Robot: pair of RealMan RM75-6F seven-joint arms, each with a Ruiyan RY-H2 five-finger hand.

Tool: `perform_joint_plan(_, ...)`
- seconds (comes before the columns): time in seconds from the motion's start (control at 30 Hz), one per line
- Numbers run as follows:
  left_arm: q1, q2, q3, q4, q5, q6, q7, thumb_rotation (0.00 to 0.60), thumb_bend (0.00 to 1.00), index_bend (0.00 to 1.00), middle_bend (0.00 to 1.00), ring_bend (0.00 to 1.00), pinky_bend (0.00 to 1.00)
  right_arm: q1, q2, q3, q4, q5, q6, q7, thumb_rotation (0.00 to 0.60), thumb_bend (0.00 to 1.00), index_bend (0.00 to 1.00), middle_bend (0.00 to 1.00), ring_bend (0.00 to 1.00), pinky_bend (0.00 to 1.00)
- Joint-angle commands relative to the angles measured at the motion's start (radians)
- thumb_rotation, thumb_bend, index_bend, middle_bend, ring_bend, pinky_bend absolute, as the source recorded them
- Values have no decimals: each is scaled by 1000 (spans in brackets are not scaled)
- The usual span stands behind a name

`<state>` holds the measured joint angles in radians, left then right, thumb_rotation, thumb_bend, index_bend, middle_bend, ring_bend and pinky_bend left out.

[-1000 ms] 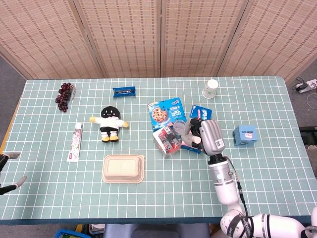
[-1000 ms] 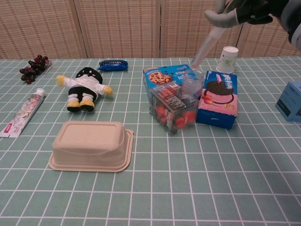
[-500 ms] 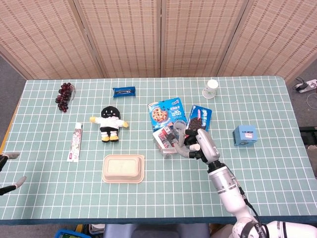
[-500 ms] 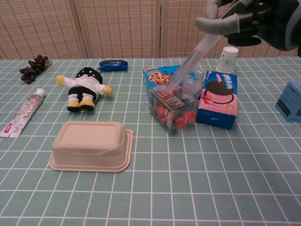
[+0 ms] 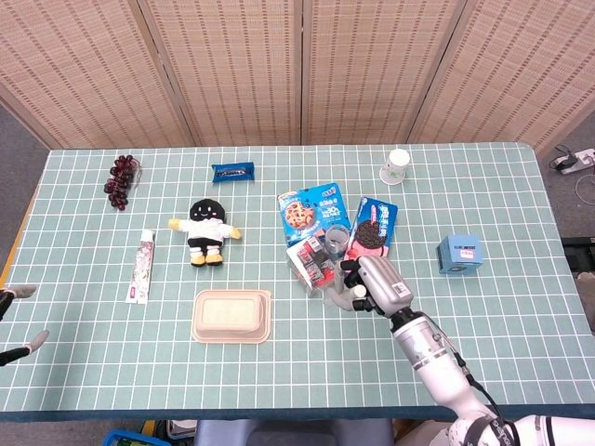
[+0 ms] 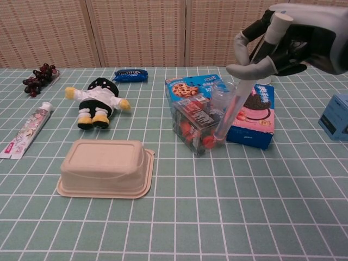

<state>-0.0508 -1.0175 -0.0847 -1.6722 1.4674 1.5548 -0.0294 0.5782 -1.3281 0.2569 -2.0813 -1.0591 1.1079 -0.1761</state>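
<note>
My right hand (image 6: pixel 291 41) (image 5: pixel 370 282) grips a long clear tube (image 6: pixel 239 95) by its white-capped upper end. The tube slants down and to the left. Its lower tip sits at the near right corner of a clear box of red fruit (image 6: pixel 197 126) (image 5: pixel 312 263). Just behind that box stands a clear cup (image 6: pixel 222 93) (image 5: pixel 336 239), with a pink cookie box (image 6: pixel 255 117) (image 5: pixel 372 226) to its right. My left hand (image 5: pixel 17 321) shows only at the far left edge of the head view, off the table, fingers apart and holding nothing.
A blue cookie box (image 5: pixel 311 212), paper cup (image 5: pixel 396 166) and small blue box (image 5: pixel 461 253) lie around the right hand. Further left are a beige lidded container (image 6: pixel 105 167), plush doll (image 6: pixel 98 100), toothpaste tube (image 6: pixel 27 132), grapes (image 6: pixel 39 76) and a blue snack packet (image 6: pixel 130 74).
My right hand has drawn back toward the near edge with the tube. The tube now stands steeper, and its tip has moved from the cup to the clear box's near right corner.
</note>
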Motion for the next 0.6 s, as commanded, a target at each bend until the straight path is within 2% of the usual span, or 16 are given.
perform_joint_plan(0.03, 0, 0, 0, -1, 1, 1, 1, 600, 138, 365, 354, 297, 450, 23, 17, -36, -49, 35, 45, -138, 600, 510, 817, 1000, 1000, 1000)
perform_joint_plan(0.17, 0, 1, 0, -2, 1, 1, 1, 600, 137, 365, 354, 297, 450, 12, -14, -24, -52, 32, 64, -79, 600, 510, 817, 1000, 1000, 1000)
perform_joint_plan(0.4, 1, 1, 0, -2, 1, 1, -1, 600, 137, 364, 354, 297, 450, -26, -7, 26, -53, 13, -6, 233, 600, 509, 825, 1000, 1000, 1000)
perform_joint_plan(0.5, 1, 1, 0, -1, 2, 0, 0, 600, 137, 365, 354, 297, 450, -33, -1, 25, -35, -15, -13, 272, 600, 510, 825, 1000, 1000, 1000)
perform_joint_plan(0.6, 0, 1, 1, -2, 2, 0, 1, 600, 137, 365, 354, 297, 450, -36, -3, 13, -17, -33, -2, 253, 600, 510, 825, 1000, 1000, 1000)
